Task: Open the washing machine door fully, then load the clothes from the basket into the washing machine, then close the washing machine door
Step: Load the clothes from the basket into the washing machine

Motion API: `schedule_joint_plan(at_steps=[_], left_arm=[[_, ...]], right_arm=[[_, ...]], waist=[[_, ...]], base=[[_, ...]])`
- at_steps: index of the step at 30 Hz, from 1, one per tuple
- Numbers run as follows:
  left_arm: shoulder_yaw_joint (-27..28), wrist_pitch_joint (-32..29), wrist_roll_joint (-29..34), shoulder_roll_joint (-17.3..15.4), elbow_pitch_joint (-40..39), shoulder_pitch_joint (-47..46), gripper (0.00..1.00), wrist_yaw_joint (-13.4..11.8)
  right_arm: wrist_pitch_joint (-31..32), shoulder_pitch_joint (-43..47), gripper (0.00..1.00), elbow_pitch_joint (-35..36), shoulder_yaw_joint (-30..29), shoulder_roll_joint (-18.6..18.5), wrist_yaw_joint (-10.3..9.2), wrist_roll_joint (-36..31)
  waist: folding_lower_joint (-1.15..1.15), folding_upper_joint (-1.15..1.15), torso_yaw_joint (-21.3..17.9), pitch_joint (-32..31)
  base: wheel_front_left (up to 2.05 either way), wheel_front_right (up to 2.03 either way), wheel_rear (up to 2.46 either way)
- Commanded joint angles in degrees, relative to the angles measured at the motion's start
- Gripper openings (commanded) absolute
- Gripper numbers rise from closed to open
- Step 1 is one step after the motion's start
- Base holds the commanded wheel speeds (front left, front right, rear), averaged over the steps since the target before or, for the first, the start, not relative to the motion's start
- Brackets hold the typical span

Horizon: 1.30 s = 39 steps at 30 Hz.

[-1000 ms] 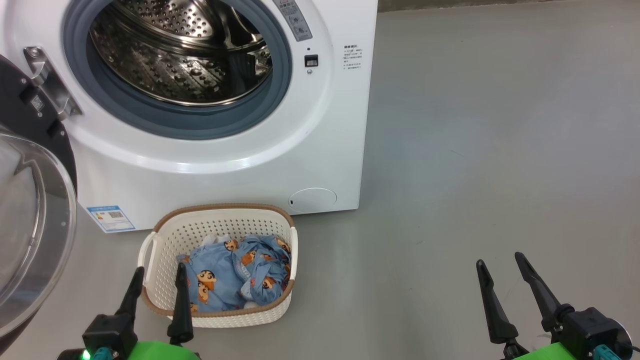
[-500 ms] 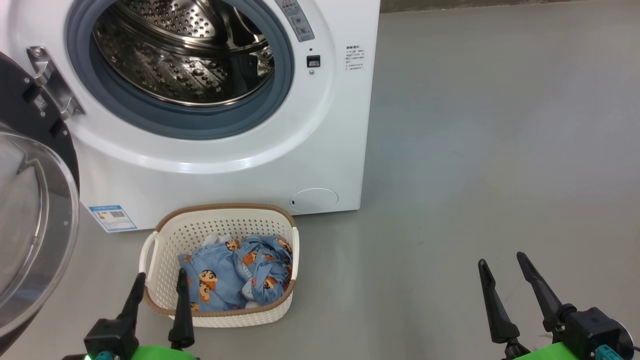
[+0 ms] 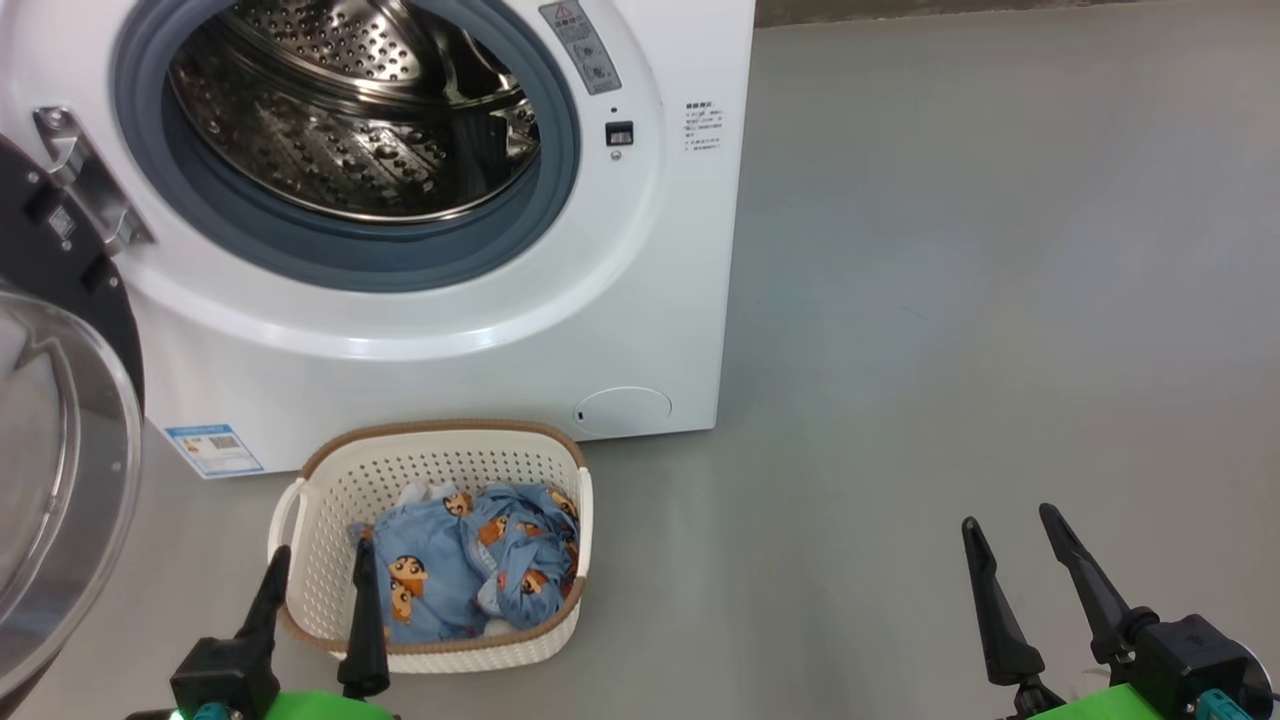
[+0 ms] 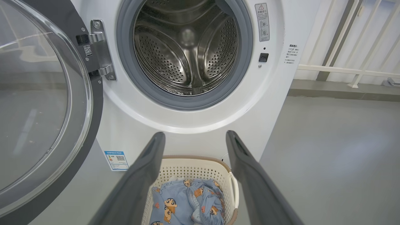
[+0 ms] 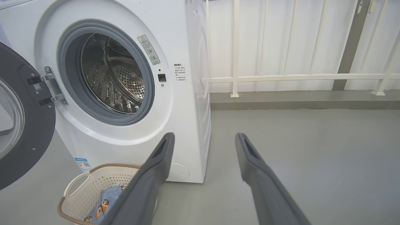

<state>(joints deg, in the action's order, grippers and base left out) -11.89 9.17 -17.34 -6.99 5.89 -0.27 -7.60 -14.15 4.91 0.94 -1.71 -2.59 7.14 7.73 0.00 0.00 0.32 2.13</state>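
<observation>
**Inspector:** Which step is in hand?

**Surveyor:** Door stage judged complete. The washing machine door [image 3: 55, 430] stands swung wide on its hinge [image 3: 85, 185], at 9 o'clock of the washing machine [image 3: 640, 250]. The drum [image 3: 340, 110] shows bare steel with no cloth in it. Loading is due and not yet begun.

**Inspector:** Where is the load?

**Surveyor:** The clothes [image 3: 465, 560] lie bunched in the basket [image 3: 440, 432]. It sits on the floor [image 3: 950, 300] at 6 o'clock of the drum opening, just before the machine's front. I cannot tell whether it touches.

**Inspector:** Grippers?

**Surveyor:** The left gripper [image 3: 320, 550] is at 7 o'clock of the head view, fingers apart and empty, tips over the basket's near-left corner. The right gripper [image 3: 1008, 516] is at 5 o'clock, fingers apart and empty, over bare floor well apart from the basket.

**Inspector:** Next move?

**Surveyor:** In my judgement, the left gripper should drop toward 3 o'clock into the heap and close on a thick fold. It should then lift clear of the rim and carry toward 12 o'clock, past the seal [image 3: 330, 265]. The light basket may rise with the cloth, and a trailing hem may catch on the seal.

**Inspector:** Surface and room?

**Surveyor:** Smooth grey floor with faint scuffs. A white railing [image 5: 297, 76] runs at 3 o'clock of the machine.
</observation>
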Motion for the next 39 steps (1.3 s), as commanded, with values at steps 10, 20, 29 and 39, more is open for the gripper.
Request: schedule_joint_plan(at_steps=[10,20,29,39], left_arm=[[1.11,1.03,-0.29,-1.24,-1.38,-2.62,1.00,-0.38],[1.05,1.75,-0.84,-1.44,-1.58,-2.74,1.00,-0.27],[0.70,1.85,-0.95,-1.54,-1.35,-2.73,1.00,-0.66],[-0.68,2.04,-0.35,-1.55,-0.35,-3.39,1.00,-0.84]], right_arm=[[-0.23,-0.74,1.00,1.48,1.33,-0.29,0.35,1.02],[-0.26,-0.96,1.00,1.19,1.59,-0.29,0.35,1.04],[-0.25,-0.95,1.00,1.01,1.71,-0.29,0.35,1.03],[-0.18,-1.17,1.00,1.30,1.64,-0.29,0.35,0.94]], waist=[[0.00,0.00,0.51,0.48],[0.00,0.00,0.56,0.53],[0.00,0.00,0.59,0.46],[0.00,0.00,0.91,1.65]], base=[[1.72,-1.72,0.00],[0.68,-0.68,0.00],[0.00,0.00,0.00],[0.00,0.00,0.00]])
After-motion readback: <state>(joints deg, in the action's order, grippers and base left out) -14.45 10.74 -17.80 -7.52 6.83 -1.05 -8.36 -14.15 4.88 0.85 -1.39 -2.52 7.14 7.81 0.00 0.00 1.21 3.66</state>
